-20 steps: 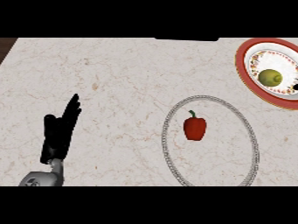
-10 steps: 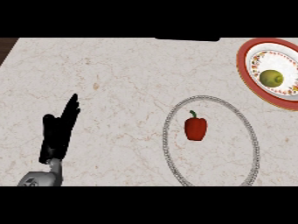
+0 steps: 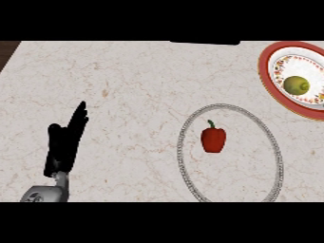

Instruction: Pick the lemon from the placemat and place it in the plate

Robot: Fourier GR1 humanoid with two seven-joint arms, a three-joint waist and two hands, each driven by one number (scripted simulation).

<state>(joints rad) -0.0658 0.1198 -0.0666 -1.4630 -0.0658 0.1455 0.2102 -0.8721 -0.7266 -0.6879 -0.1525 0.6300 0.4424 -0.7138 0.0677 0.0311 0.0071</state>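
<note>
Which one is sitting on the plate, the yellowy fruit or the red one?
The lemon is. It lies on the red-rimmed plate at the far right. The red bell pepper stands inside the placemat ring instead.

We see the lemon [image 3: 297,85] lying in the plate [image 3: 271,61] at the far right, the pepper [image 3: 214,139] on the placemat [image 3: 183,156] nearer us, our left hand [image 3: 62,147] resting well left.
</note>
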